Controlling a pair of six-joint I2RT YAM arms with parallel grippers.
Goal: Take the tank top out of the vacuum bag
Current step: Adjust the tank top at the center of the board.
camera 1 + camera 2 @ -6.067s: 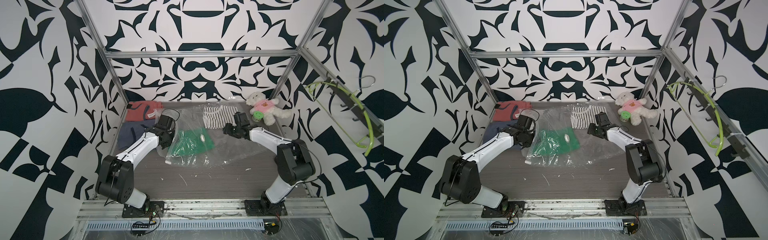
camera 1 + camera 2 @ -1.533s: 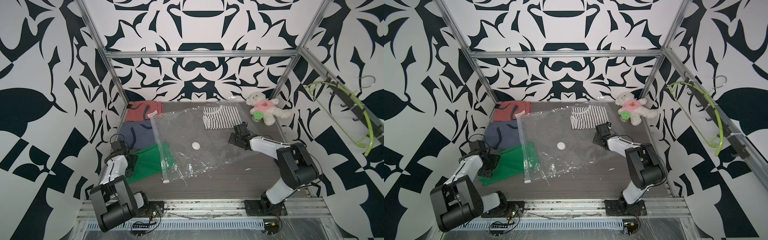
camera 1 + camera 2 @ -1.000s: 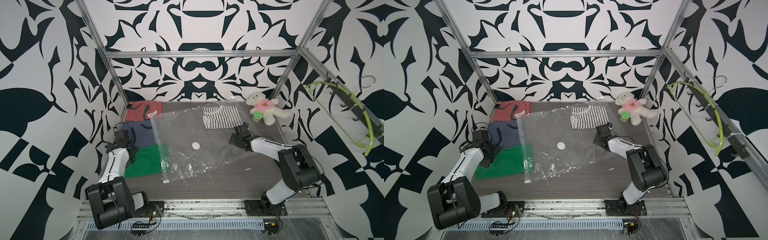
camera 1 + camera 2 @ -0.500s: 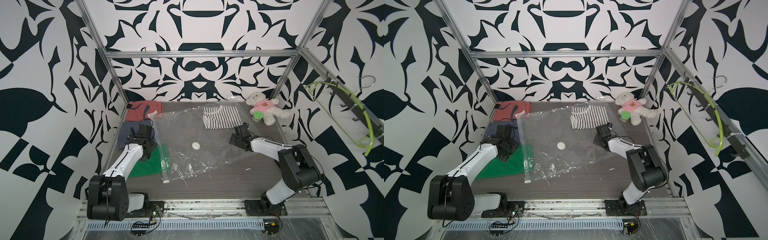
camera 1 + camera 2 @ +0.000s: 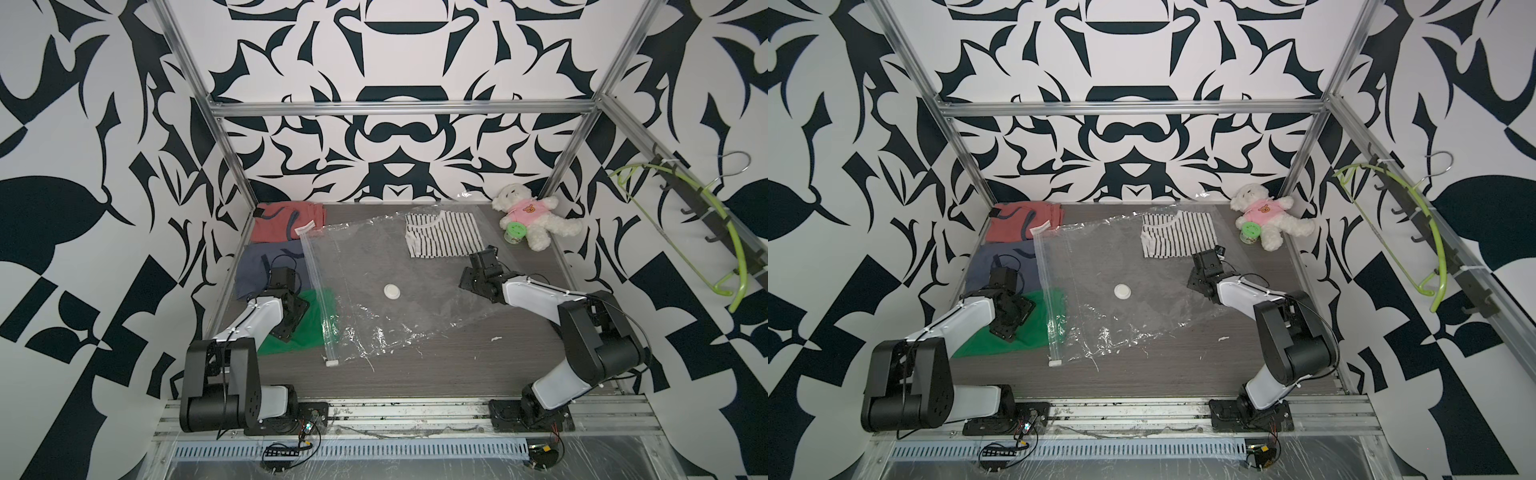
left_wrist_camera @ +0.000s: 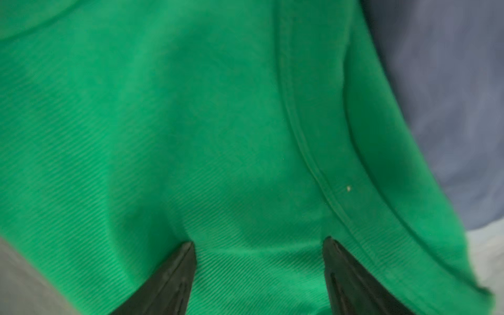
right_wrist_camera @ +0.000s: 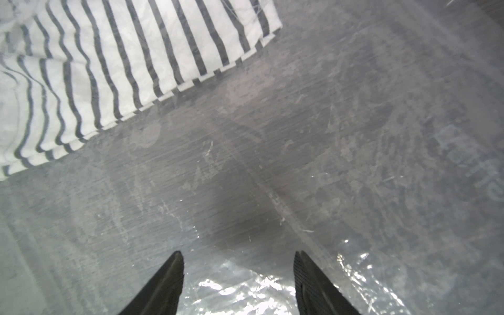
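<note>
- Tank top (image 6: 218, 136), green, fills the left wrist view. The left gripper (image 6: 259, 241) points down at it with both fingers spread wide and flat cloth showing between them, so it stands open with nothing pinched. I cannot tell whether the tips touch the fabric.
- My left arm reaches forward from its base with the elbow raised and the wrist bent down over the near-left part of the table (image 5: 457, 365).
- In both top views the tank top (image 5: 307, 332) lies just left of the vacuum bag (image 5: 365, 249). Its right edge meets the zip strip (image 5: 322, 291), and I cannot tell whether that edge is under the strip or in the mouth.
- The right gripper (image 7: 237, 252) hangs low over the bag's right side, jaws apart and holding nothing. That arm stretches in across the table from the right.
- The bag lies flat mid-table with its valve disc (image 5: 392, 291) facing up and the slider clip (image 5: 331, 363) at the near end of the zip.
- A striped top (image 5: 444, 235) shows through the far corner of the plastic. A blue garment (image 5: 257, 266) and a red one (image 5: 282, 222) lie beyond the tank top, and a teddy bear (image 5: 528, 212) sits far right.
- Six seconds ago the tank top was inside the bag, mid-table. Since a second ago my left gripper has swung from the left edge over the cloth, while the right has barely moved.
</note>
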